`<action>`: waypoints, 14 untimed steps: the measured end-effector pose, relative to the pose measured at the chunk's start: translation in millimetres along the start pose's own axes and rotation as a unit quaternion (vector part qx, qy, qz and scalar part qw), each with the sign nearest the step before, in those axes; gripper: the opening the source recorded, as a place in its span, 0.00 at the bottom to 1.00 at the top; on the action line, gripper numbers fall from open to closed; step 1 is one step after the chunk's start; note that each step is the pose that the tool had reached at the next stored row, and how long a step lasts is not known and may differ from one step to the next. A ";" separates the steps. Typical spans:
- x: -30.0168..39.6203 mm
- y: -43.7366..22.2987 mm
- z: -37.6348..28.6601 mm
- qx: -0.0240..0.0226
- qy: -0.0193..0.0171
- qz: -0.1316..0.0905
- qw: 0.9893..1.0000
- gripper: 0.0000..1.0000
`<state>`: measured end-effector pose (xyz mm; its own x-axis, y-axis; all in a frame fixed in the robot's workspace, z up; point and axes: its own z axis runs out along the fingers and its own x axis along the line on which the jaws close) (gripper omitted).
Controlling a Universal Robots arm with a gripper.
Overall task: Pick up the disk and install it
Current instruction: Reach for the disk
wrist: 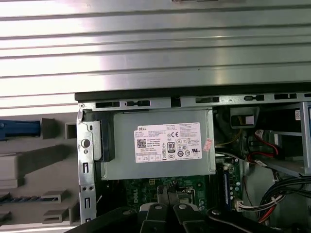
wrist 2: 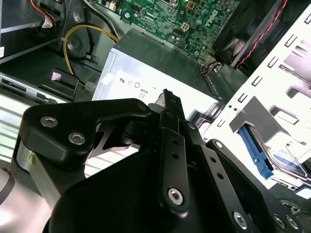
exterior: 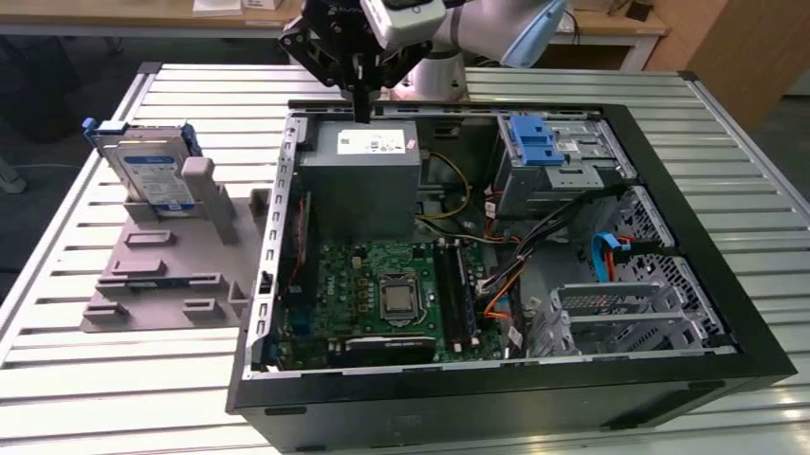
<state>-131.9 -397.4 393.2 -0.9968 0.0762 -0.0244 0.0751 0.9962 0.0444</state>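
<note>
**Worktop** [exterior: 114, 389]: slatted metal surface that carries everything listed below.

**Computer case** [exterior: 506, 393]: black tower lying on its side with the panel off, taking up the middle and the exterior view's right of the worktop.

**Power-supply box** [exterior: 364, 180]: grey box with a white sticker, set in the far-left corner of the case. Not the task's thing.

**Stand** [exterior: 165, 270]: grey moulded fixture on the worktop, just beside the case on the exterior view's left.

**Motherboard** [exterior: 379, 294]: green board on the case floor, on the near side of the power-supply box.

**Drive cage** [exterior: 570, 171]: metal bay at the far right of the case, with a blue plastic piece on top.

**Disk** [exterior: 152, 171]: silver drive with a white-and-blue label, in a blue frame. It stands on edge, leaning, at the far end of the stand. It is outside the case and well apart from the gripper.

**Gripper** [exterior: 366, 112]: black, pointing down over the far edge of the power-supply box. Its fingers are together with nothing between them. The first wrist view shows the tips [wrist: 165, 191] lower in the frame than the box's sticker.

**Step in hand (judged)**: this is the approach for the pick-up. The disk is not yet grasped and nothing is installed.

**What the pick-up calls for (judged)**:
- travel from over the case toward the exterior view's left, to the stand;
- fingers spread wide enough to take the disk;
- a line of descent that matches the disk's lean, so the drive lifts free of the stand's posts without catching.
</note>
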 end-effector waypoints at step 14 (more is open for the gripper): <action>7.8 1.3 0.0 0.000 0.000 0.000 1.000 0.11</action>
<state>-139.6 -395.5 393.1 -0.9968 0.0763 -0.0245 0.0751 0.9962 0.0443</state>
